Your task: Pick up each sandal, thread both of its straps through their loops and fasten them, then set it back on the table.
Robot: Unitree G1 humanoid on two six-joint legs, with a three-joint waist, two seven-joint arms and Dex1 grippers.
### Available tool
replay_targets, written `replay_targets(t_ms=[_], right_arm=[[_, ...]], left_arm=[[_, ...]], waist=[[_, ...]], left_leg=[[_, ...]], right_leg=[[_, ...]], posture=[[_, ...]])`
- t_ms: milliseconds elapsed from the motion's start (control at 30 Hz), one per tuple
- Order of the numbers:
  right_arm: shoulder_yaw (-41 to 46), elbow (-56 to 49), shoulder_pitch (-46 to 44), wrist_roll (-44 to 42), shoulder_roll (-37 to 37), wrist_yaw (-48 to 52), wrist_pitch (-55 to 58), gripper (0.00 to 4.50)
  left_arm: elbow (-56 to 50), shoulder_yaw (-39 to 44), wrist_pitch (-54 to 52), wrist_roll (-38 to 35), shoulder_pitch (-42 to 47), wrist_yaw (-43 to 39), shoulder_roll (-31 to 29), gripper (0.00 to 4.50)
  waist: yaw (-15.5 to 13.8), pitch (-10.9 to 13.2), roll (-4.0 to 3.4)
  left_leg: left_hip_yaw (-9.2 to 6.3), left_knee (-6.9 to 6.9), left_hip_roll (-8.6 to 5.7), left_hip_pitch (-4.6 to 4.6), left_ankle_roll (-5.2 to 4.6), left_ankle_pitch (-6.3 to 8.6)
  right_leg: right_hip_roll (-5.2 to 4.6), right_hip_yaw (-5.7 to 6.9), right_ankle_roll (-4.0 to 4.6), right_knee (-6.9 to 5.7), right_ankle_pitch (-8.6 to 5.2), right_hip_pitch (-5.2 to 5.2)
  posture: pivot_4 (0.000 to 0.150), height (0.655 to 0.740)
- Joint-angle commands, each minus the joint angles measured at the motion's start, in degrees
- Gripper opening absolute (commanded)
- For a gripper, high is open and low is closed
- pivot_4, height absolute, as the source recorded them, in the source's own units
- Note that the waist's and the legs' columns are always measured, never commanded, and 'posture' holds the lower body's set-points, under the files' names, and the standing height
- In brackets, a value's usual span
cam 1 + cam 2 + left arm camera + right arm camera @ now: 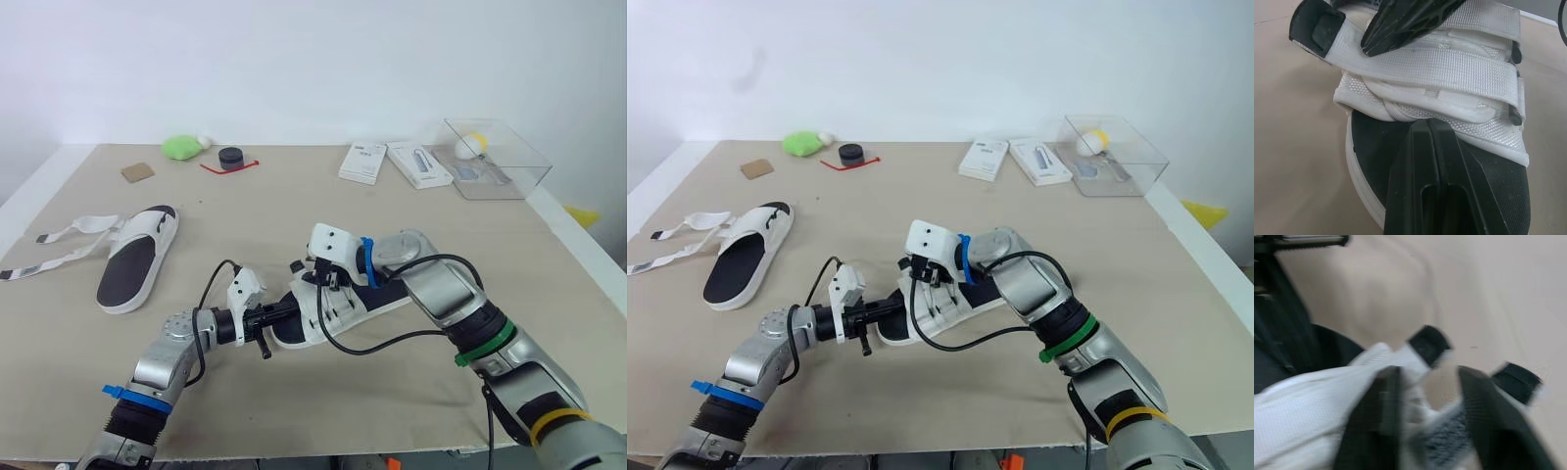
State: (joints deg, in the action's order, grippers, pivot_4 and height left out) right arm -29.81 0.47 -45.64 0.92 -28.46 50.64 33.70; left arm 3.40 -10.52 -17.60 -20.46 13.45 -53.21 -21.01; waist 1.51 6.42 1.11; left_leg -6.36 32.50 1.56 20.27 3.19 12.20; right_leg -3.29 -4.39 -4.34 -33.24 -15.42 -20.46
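Note:
A white sandal (pixel 338 308) with a black footbed sits tilted at the middle of the table, and both its straps (pixel 1430 68) lie across the upper. My left gripper (pixel 278 318) is shut at its toe end, fingertips (pixel 1427 128) against the lower edge of the upper. My right gripper (pixel 328 279) comes from above onto the top strap. Its fingers (pixel 1386 416) stand slightly apart, opening around the strap near its black end tab (pixel 1427 345). The second sandal (pixel 137 257) lies flat at the left, its straps (pixel 69 235) loose and spread out.
Along the back of the table are a green object (pixel 181 147), a black round item (pixel 231 157) with a red cord, a brown square (pixel 137 172), two white boxes (pixel 363 162) and a clear plastic box (pixel 493 157). The table's right edge (pixel 578 245) is close.

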Motion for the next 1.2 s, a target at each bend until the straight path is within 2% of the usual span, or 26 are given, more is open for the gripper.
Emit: replay_targets(t_ms=[33, 67, 400, 567, 733, 867, 1033, 1067, 1133, 1200], right_arm=[[0.81, 0.33, -0.42, 1.90, 0.14, -0.32, -1.26, 4.05], [0.85, 0.29, -0.40, 2.26, 0.29, -0.39, -1.79, 4.45], [2.84, 1.17, 0.03, 5.07, 0.93, -1.64, -9.50, 4.45], [11.00, -0.31, -0.43, -2.97, 5.43, -1.50, -9.78, 4.45], [19.43, 0.30, 2.12, -10.76, 5.84, -0.61, -5.93, 4.45], [26.78, -4.93, 3.61, -22.18, 7.52, -0.28, 4.75, 4.45], [31.41, -14.38, 6.16, -35.08, 7.04, 0.36, 15.94, 4.45], [31.75, -16.24, 7.33, -37.11, 5.96, 0.92, 17.86, 4.50], [33.05, -19.46, 9.89, -41.51, 3.08, 2.61, 21.52, 4.50], [33.70, -20.89, 11.37, -43.29, 0.40, 3.08, 22.46, 4.50]], left_arm=[[3.99, -1.87, -1.97, 2.74, -1.94, 0.59, -0.66, 0.00], [4.03, -1.83, -1.94, 2.73, -1.92, 0.52, -0.70, 0.00], [3.31, -2.33, -2.10, 3.27, -2.60, -0.04, -1.43, 0.00], [2.32, -0.92, -2.44, 2.69, -2.44, 0.76, -1.79, 0.00], [1.53, 0.39, -2.14, 2.06, -2.26, 1.57, -1.48, 0.00], [0.15, 1.02, -2.91, 1.16, -1.44, 1.91, -1.46, 0.00], [-1.70, 1.68, -5.00, -0.16, -0.71, 1.05, -2.08, 0.00], [-1.87, 1.98, -5.35, -0.55, -0.36, 1.07, -1.99, 0.51], [-2.68, 2.47, -6.08, -1.19, 0.18, 1.15, -1.94, 1.21], [-3.77, 2.69, -7.07, -1.87, 0.29, 1.11, -2.20, 2.03]], waist=[[-0.03, -0.08, -0.02], [-0.04, -0.11, -0.02], [-0.05, -0.11, -0.01], [0.03, -0.03, -0.06], [-0.02, -0.04, 0.03], [-0.01, 0.03, 0.02], [0.06, 0.26, -0.14], [0.09, 0.29, -0.09], [0.04, 0.40, 0.23], [0.01, 0.47, 0.18]], left_leg=[[0.00, 0.00, 0.00, 0.00, 0.00, 0.00], [0.00, 0.00, -0.01, 0.00, 0.00, 0.00], [-0.01, -0.02, -0.02, 0.01, 0.02, 0.01], [-0.01, -0.04, -0.02, 0.01, 0.02, 0.01], [-0.08, -0.07, -0.02, 0.02, 0.03, 0.02], [-0.09, -0.09, -0.03, 0.01, 0.05, 0.03], [-0.10, -0.09, -0.01, 0.02, 0.01, 0.00], [-0.12, -0.10, 0.00, 0.02, 0.01, 0.00], [-0.13, -0.10, 0.01, 0.03, 0.02, 0.01], [-0.13, -0.09, 0.01, 0.18, 0.03, 0.01]], right_leg=[[0.00, 0.00, -0.01, 0.00, 0.00, 0.02], [0.00, 0.00, -0.01, -0.01, 0.01, 0.03], [0.00, 0.00, -0.05, -0.02, 0.03, 0.03], [0.00, 0.00, -0.07, -0.05, 0.04, 0.02], [0.02, 0.00, -0.05, -0.09, 0.13, 0.05], [0.02, 0.00, 0.01, -0.11, 0.17, 0.03], [0.05, 0.00, 0.02, -0.12, 0.18, -0.03], [0.06, 0.01, 0.03, -0.12, 0.17, -0.03], [0.06, 0.02, 0.03, -0.11, 0.17, 0.00], [0.04, 0.04, 0.03, 0.04, 0.15, -0.03]], posture=[[0.150, 0.7400], [0.150, 0.7400], [0.150, 0.7400], [0.150, 0.7400], [0.150, 0.7400], [0.150, 0.7400], [0.150, 0.7400], [0.150, 0.7400], [0.150, 0.7400], [0.150, 0.7400]])
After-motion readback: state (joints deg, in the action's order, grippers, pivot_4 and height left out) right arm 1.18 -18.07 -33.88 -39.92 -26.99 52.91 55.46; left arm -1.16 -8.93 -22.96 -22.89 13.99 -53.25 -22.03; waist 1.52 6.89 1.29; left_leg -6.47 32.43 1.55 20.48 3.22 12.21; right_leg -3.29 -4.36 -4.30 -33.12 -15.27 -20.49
